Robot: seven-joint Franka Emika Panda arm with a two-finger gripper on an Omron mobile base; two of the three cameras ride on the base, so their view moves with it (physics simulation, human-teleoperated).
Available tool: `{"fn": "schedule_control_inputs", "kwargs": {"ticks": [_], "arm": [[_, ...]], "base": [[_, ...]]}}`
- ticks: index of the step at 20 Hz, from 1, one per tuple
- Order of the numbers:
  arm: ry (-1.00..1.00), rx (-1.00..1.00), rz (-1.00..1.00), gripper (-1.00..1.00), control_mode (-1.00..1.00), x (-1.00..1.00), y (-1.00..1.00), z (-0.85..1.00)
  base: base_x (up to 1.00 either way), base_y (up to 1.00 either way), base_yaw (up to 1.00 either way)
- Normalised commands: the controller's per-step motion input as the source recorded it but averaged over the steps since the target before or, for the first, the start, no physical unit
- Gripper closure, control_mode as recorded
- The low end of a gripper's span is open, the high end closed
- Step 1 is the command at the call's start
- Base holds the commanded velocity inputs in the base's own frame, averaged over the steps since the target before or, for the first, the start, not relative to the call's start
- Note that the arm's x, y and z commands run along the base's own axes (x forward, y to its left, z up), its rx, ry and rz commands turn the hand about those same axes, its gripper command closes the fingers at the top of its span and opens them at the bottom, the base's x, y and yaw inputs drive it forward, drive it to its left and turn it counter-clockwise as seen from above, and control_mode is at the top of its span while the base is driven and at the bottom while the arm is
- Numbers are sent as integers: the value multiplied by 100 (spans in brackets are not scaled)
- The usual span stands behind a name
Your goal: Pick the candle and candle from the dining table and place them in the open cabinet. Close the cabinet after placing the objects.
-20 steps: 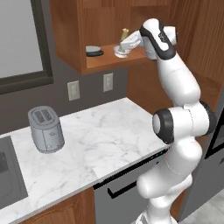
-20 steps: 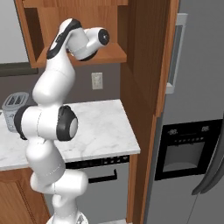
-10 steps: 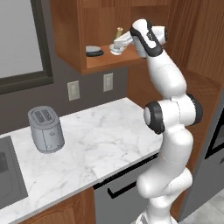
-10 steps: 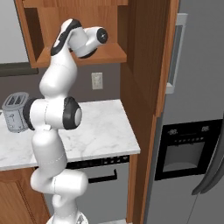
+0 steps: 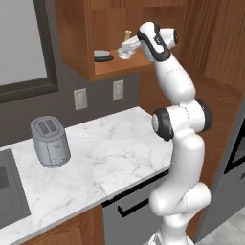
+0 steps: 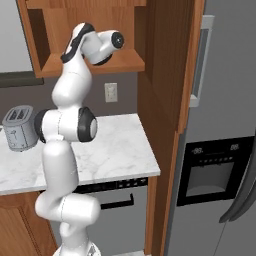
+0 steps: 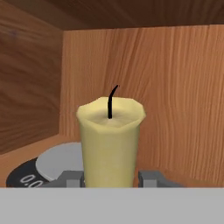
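**Candle pinched in the claw, inside the open wall cabinet**

Arm reaches high from the floor base, hand pushed into the reddish-brown wall cabinet (image 5: 115, 67) above the counter. Gripper (image 7: 109, 179) is clamped on a pale yellow candle (image 7: 110, 140) with a black wick; a grey fingertip (image 7: 70, 178) sits tight against each side of the wax. Candle stands upright in the hand view, cabinet back wall behind it. In the left base view the same candle (image 5: 127, 34) pokes up just past the hand, over the cabinet shelf, right of centre.

Flat black kitchen scale (image 5: 102, 56) lies on the shelf to the candle's left, near it; whether they touch can't be told. Hand view shows that scale (image 7: 48, 164) low on the left, beside and behind the candle.

Below: marble counter (image 5: 110, 158) with a silver toaster (image 5: 50, 141) on its left part, well apart from the arm. Two wall outlets (image 5: 80, 98) on the dark wall under the cabinet. Dishwasher front (image 6: 112, 210) under the counter. Steel fridge (image 6: 220, 150) at far right in the right base view.
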Motion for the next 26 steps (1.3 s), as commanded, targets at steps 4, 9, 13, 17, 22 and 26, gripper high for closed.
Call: {"fn": "schedule_control_inputs", "kwargs": {"ticks": [4,9,13,17,22,26], "arm": [[7,-1,0,100,-100,30,0,-18],[6,-3,0,100,-100,29,0,-25],[1,-1,0,100,-100,26,0,-13],[1,0,0,100,-100,13,0,-1],[0,0,0,-100,-100,2,0,0],[0,0,0,-100,-100,0,0,0]], "base": [[0,0,0],[0,0,0],[0,0,0],[0,0,0],[0,0,0],[0,0,0]]}}
